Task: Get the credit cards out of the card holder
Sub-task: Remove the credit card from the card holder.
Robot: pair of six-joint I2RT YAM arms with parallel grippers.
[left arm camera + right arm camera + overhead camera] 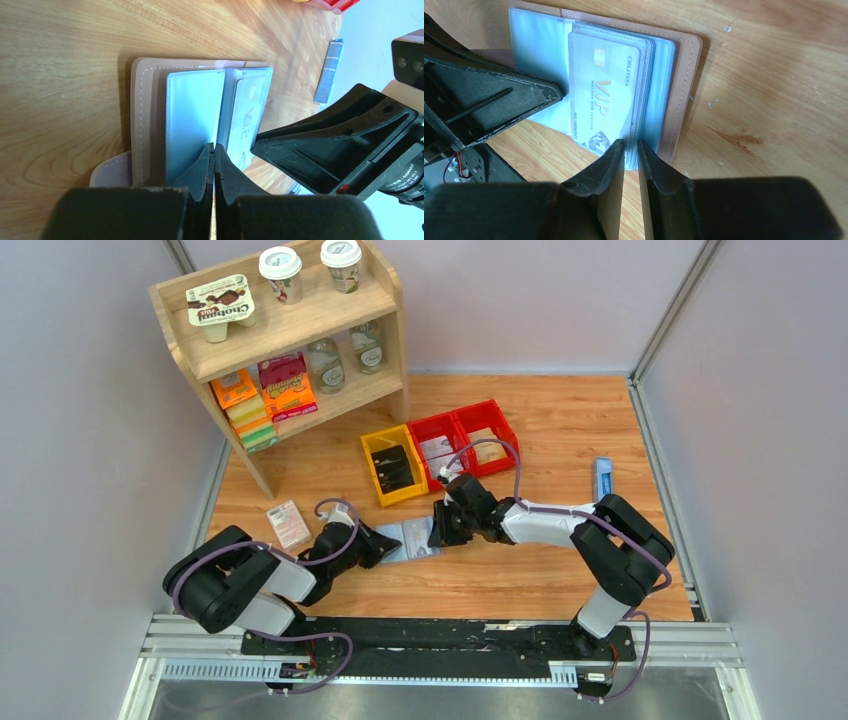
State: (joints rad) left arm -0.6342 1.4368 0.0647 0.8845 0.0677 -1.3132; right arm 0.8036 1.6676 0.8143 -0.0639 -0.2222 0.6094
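The card holder lies open on the wooden table between both grippers, brown rim outside, blue-grey leaves inside. A white VIP credit card shows on top of a stack of clear sleeves; it also appears as a credit card in the left wrist view. My left gripper is shut, its tips against the near edge of the left blue-grey leaf. My right gripper has its jaws open narrowly around the edge of the sleeve stack, just right of the card.
A yellow bin and two red bins sit just behind the holder. A pink-and-white packet lies to the left, a narrow blue object at far right. A wooden shelf with goods stands back left.
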